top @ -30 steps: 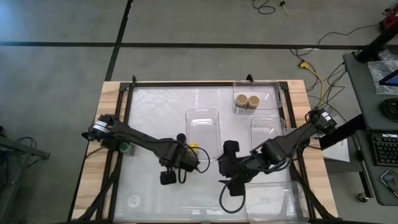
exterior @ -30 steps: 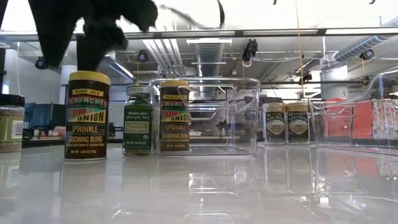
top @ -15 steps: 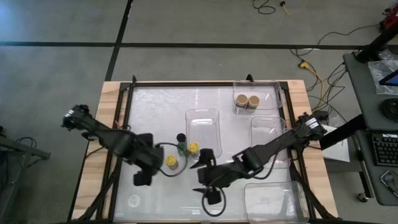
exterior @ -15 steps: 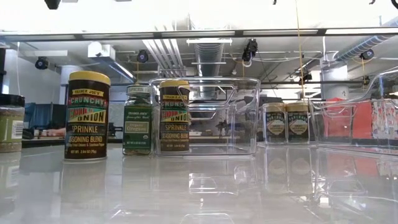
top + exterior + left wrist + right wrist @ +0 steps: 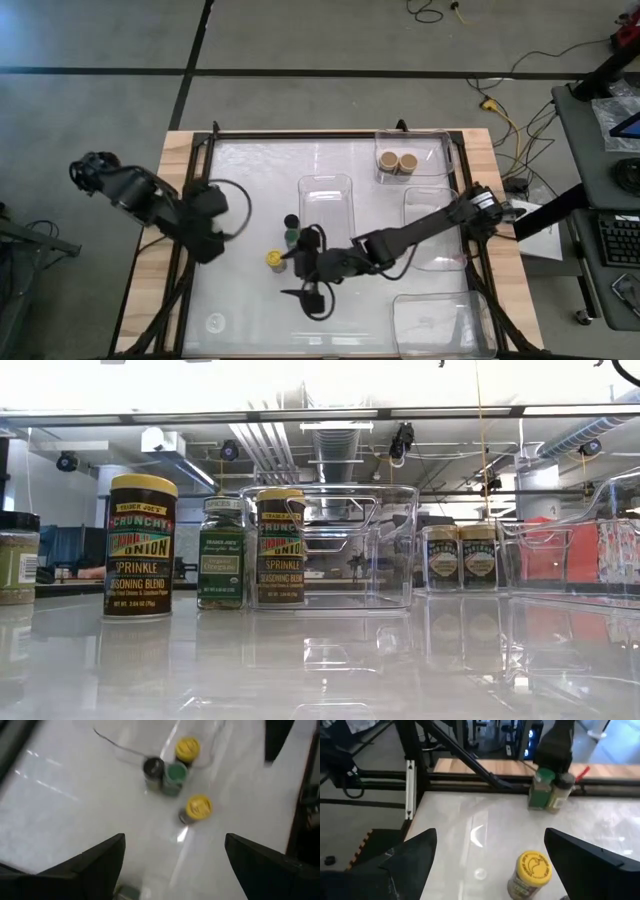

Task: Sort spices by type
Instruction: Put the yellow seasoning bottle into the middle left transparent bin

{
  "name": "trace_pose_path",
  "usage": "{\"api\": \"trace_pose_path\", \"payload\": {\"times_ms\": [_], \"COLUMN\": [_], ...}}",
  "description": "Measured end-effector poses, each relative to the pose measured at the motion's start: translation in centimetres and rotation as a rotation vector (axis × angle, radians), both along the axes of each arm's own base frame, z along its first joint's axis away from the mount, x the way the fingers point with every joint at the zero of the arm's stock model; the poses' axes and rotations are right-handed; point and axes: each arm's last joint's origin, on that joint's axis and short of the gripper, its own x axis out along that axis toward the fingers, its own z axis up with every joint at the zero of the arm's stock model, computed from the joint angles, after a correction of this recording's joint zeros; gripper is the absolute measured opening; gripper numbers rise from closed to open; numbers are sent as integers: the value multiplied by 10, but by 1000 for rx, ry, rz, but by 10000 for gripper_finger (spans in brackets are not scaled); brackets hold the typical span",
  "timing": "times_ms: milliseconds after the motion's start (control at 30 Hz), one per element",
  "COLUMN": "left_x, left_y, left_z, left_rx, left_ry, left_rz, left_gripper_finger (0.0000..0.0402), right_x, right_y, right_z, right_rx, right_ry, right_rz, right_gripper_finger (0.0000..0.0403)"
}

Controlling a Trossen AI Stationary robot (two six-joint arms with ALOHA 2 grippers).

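Four spice jars stand on their bases in a cluster near the table's middle. A yellow-lidded jar (image 5: pixel 273 259) (image 5: pixel 199 806) (image 5: pixel 532 871) stands apart on the near side. A green-lidded jar (image 5: pixel 291 238) (image 5: pixel 175 771) and a black-lidded jar (image 5: pixel 291 221) (image 5: pixel 152 766) stand behind it. A second yellow-lidded jar (image 5: pixel 187 749) is covered by the right arm in the high view. Two tan-lidded jars (image 5: pixel 397 160) sit in the far tray. My right gripper (image 5: pixel 297 266) (image 5: pixel 485 865) is open just right of the near yellow jar. My left gripper (image 5: pixel 207 248) (image 5: pixel 172 865) is open near the left edge.
Clear plastic trays sit mid-table (image 5: pixel 326 205), at the far edge (image 5: pixel 432 145), at the right (image 5: pixel 432 215) and at the near right corner (image 5: pixel 440 320). Two more jars (image 5: pixel 547 790) stand by the left edge under my left arm. The near left of the table is bare.
My left gripper has drawn back from above the middle toward the table's left edge, uncovering the near yellow-lidded jar. My right gripper has swept along the near side toward the left, up to that jar. The jars have kept their places.
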Motion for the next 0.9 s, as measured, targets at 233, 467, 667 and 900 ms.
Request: {"api": "trace_pose_path", "payload": {"times_ms": [233,467,667,900], "left_x": [-16,-19,-20,-29], "left_y": [14,18,21,28], "left_z": [10,13,14,17], "left_rx": [71,93,117,130], "left_ry": [-125,-174,-192,-217], "left_rz": [78,127,152,179], "left_gripper_finger": [326,326,326,326], "right_x": [25,54,67,71], "right_y": [-23,-46,-60,-65], "right_z": [-8,-27,-51,-67], "right_rx": [-7,-54,-31,-2], "right_ry": [15,131,219,266], "right_rz": [-21,-35,14,26], "right_gripper_finger": [361,361,361,361]}}
